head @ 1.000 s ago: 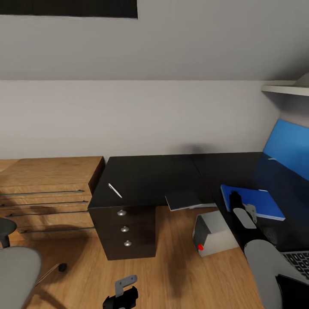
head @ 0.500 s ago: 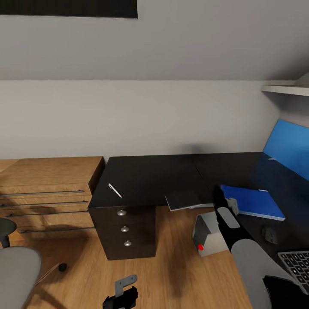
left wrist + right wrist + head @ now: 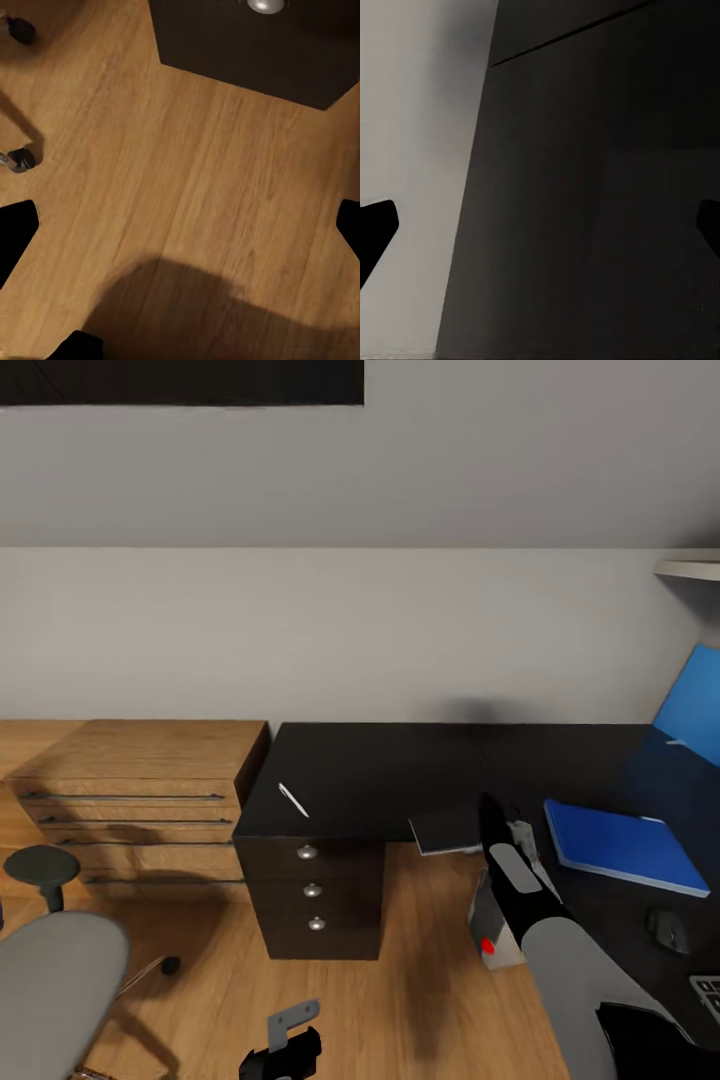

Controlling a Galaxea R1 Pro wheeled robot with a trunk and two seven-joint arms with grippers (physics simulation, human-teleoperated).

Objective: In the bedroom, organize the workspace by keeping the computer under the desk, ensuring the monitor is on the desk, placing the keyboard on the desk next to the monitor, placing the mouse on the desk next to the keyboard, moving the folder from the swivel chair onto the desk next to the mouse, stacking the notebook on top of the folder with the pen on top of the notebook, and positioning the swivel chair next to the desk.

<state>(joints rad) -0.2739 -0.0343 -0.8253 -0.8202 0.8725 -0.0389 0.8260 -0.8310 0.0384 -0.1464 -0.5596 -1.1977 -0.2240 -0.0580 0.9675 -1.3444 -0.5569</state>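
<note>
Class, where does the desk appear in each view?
Head view: the desk spans centre to right.
Left wrist view: its dark drawer unit, bordering the wood floor.
Right wrist view: its black top beside a pale wall.
Shared landmark: a silver drawer knob, head and left wrist.

Glossy black desk (image 3: 400,770), wood-grain floor (image 3: 420,980), cloth-covered swivel chair (image 3: 55,990).

Right arm (image 3: 570,960): a rounded light grey shell, then a glossy black forearm with a pale grey oval patch on top and a small grey bracket near the black right gripper (image 3: 492,812). Left gripper (image 3: 283,1050): a glossy black body with a small grey angled bracket on top. Wrist views show black fingertips (image 3: 16,236) at the edges.
</note>
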